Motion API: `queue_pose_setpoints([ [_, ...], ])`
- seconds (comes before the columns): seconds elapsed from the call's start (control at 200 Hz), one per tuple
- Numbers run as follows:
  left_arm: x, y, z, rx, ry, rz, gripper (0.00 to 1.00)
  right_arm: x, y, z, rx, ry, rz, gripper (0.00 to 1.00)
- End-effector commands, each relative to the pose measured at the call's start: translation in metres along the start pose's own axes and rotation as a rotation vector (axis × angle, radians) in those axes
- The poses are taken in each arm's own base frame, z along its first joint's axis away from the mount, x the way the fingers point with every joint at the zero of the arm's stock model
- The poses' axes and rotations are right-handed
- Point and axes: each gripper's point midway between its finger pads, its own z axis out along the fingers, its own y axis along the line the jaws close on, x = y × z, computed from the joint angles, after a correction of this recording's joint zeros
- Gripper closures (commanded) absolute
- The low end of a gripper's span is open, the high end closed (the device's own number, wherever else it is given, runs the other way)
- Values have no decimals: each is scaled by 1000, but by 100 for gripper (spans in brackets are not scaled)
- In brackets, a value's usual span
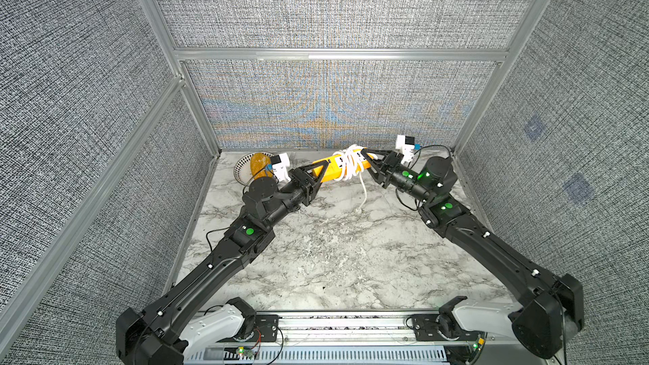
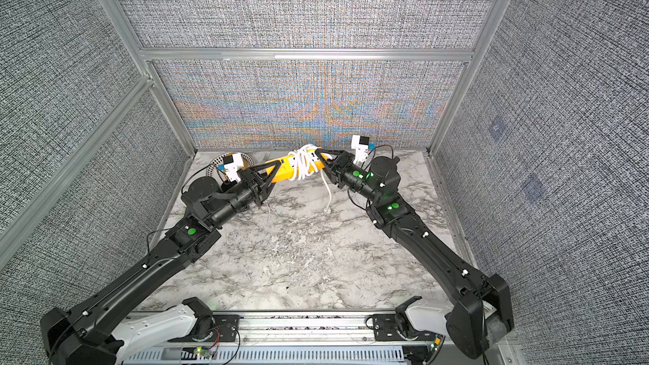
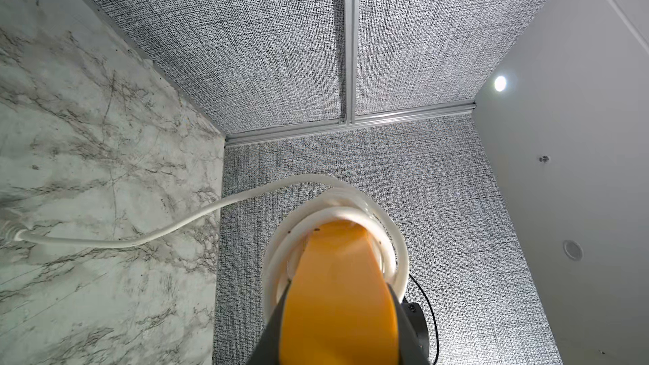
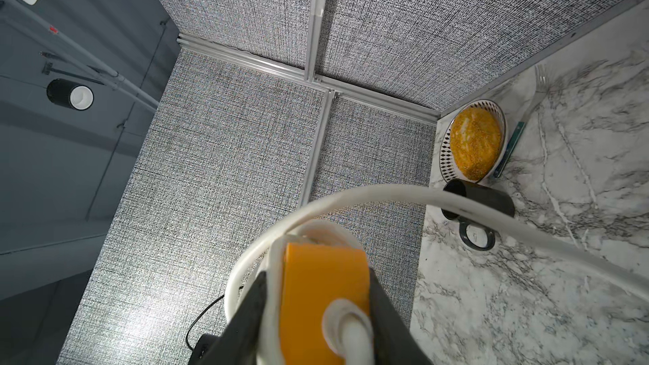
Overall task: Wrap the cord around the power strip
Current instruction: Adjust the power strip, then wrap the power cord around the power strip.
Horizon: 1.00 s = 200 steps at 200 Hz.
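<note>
Holding orange fruit [image 4: 476,142]: patterned plate [image 4: 445,156]

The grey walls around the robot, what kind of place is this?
Likely a robot test booth: framed grey fabric panels close in a marble-look table, and two black robot arms mount on a rail in front.

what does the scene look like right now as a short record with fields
strip: held at both ends
cord: several loops around strip, tail loose
plug: hanging in the air
left gripper: shut on strip
right gripper: shut on strip
plate: back left corner, holds orange lump
</note>
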Motion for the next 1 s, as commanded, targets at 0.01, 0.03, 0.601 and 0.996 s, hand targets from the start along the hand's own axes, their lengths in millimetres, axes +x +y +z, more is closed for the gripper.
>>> queue_pose_setpoints([
  [0.01, -2, -3, 2, 6, -10, 28, 100, 0, 20, -6, -42, 16, -186, 70],
  [0.03, -2, -3, 2, 4, -13, 28, 100, -3, 23, -10, -39, 13, -233, 46],
  [0.601, 8, -29, 6, 15, 72, -132, 100, 8, -46, -96, 6, 20, -1480, 4],
  [0.996, 15, -34, 13, 8, 125, -177, 100, 16, -131, -58, 65, -29, -1490, 30],
])
